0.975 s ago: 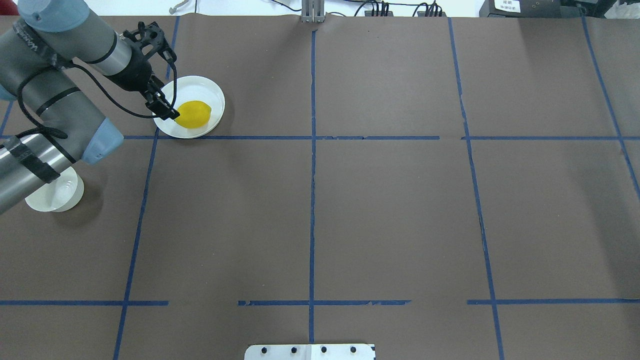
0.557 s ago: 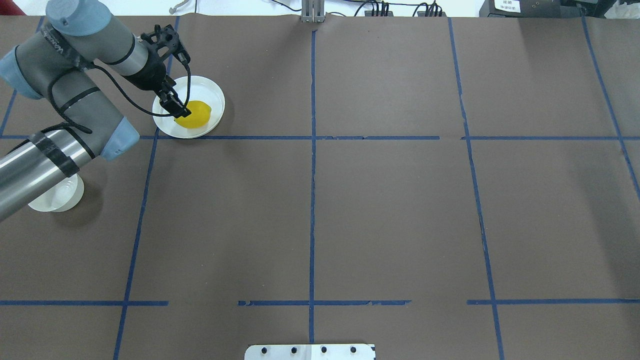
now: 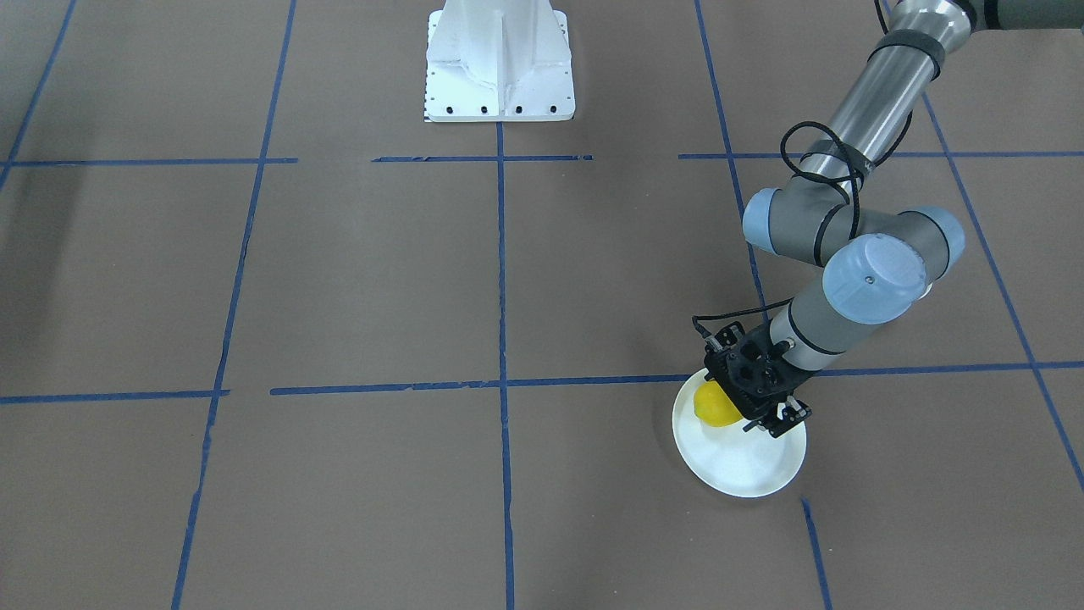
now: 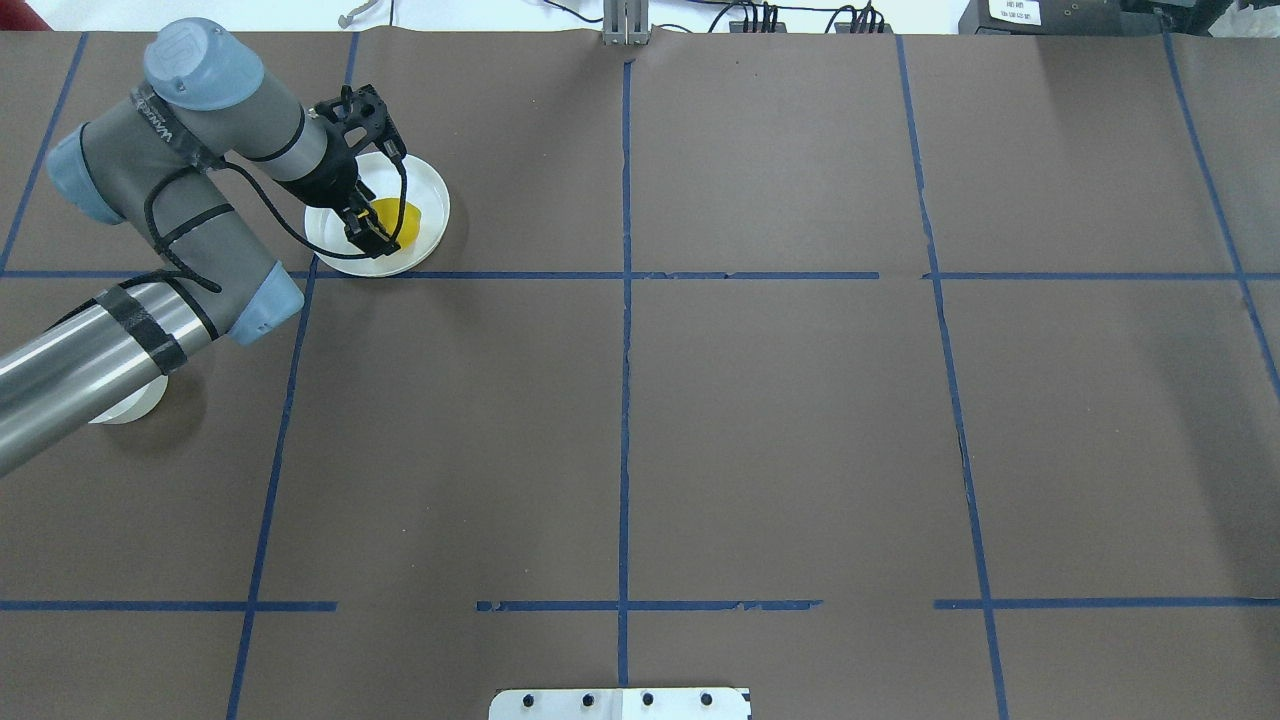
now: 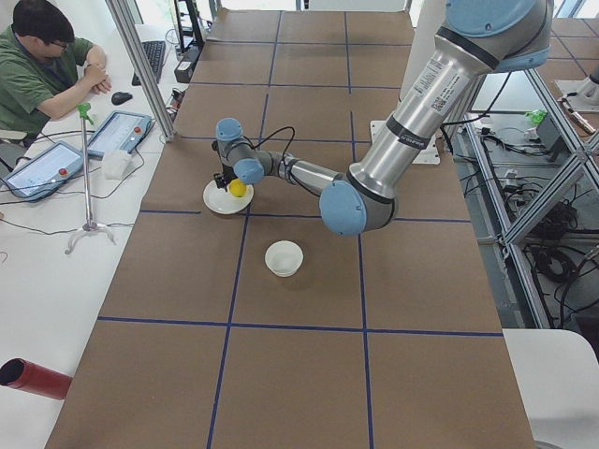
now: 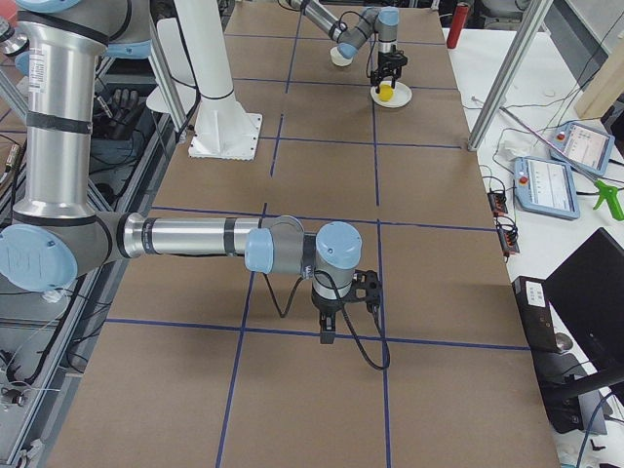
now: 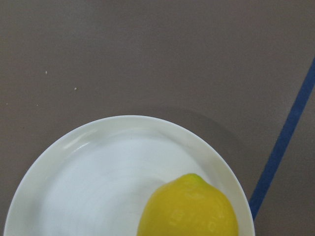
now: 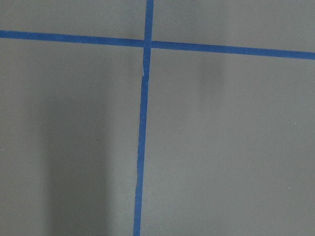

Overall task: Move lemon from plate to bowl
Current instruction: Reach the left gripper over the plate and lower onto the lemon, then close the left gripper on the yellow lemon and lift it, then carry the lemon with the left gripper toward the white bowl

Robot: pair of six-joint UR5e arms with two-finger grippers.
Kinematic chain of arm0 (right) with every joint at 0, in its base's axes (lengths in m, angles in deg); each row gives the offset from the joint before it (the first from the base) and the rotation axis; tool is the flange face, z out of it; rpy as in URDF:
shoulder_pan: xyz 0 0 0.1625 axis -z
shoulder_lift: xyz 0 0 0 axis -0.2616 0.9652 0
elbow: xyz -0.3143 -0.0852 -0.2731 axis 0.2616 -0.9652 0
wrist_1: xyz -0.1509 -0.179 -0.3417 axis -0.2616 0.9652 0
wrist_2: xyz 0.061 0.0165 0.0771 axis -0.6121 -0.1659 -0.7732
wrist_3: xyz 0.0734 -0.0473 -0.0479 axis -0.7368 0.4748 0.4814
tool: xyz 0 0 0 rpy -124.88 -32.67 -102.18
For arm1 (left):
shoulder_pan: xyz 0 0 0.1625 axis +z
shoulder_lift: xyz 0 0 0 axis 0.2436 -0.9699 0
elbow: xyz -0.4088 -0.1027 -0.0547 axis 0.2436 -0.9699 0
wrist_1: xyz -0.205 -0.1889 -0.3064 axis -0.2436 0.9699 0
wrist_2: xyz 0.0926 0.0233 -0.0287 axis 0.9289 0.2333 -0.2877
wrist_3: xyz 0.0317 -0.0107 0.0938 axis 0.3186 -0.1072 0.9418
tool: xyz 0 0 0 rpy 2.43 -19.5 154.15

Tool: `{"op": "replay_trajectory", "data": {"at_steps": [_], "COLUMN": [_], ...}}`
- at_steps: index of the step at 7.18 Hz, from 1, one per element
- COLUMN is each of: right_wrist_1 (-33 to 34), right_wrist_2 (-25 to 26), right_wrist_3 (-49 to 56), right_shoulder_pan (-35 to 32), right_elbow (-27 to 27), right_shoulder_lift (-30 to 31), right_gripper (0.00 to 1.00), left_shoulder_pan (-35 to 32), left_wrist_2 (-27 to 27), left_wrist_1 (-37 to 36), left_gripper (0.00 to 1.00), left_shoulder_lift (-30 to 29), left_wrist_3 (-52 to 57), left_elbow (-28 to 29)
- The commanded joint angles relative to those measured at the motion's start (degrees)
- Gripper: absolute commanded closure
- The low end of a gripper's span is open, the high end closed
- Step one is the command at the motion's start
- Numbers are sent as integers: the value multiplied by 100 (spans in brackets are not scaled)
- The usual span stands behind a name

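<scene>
The yellow lemon (image 4: 402, 222) lies on the near-right part of the wide white plate (image 4: 425, 195) at the far left of the table. My left gripper (image 4: 368, 232) hangs just above the lemon's left end, fingers pointing down and standing apart, holding nothing. In the left wrist view the lemon (image 7: 189, 209) sits at the bottom edge on the plate (image 7: 88, 167). The small white bowl (image 4: 125, 410) stands nearer the robot, mostly hidden under my left arm; it shows whole in the exterior left view (image 5: 284, 258). My right gripper (image 6: 327, 336) shows only in the exterior right view, and it is open, holding nothing.
Brown paper with blue tape lines covers the table. The white robot base plate (image 4: 620, 703) sits at the near middle edge. An operator (image 5: 37, 56) sits at a side desk with tablets, and a red cylinder (image 5: 33, 377) lies off the table.
My left arm has moved mainly down, bringing the gripper closer to the lemon. The lemon and the plate have not moved.
</scene>
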Motion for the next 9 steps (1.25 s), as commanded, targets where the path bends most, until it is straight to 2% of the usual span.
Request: {"op": "replay_trajectory", "data": {"at_steps": [1,2,3,4,6,7,9], "right_wrist_1": [0,0,0,0,0,0,0], "right_wrist_2": [0,0,0,0,0,0,0], "right_wrist_3": [0,0,0,0,0,0,0], "right_shoulder_pan": [0,0,0,0,0,0,0], "right_elbow": [0,0,0,0,0,0,0], "right_shoulder_lift": [1,1,1,1,1,1,1], "right_gripper": [0,0,0,0,0,0,0], "left_shoulder_pan": [19,10,-77,-365,-701,-806,-877], "left_wrist_2": [-25,-43,-52,-52,-174,-288,-298], "left_wrist_1": [-70,-227,-498,-805,-1245,-1683,-2552], "left_gripper": [58,83,89,89,100,100,100], "left_shoulder_lift": [-23,-23,-58,-76,-24,116,493], "left_wrist_3": [-217,-243,-252,-591,-2029,-3045,-4376], "left_elbow": [3,-14,-75,-259,-610,-986,-1742]}}
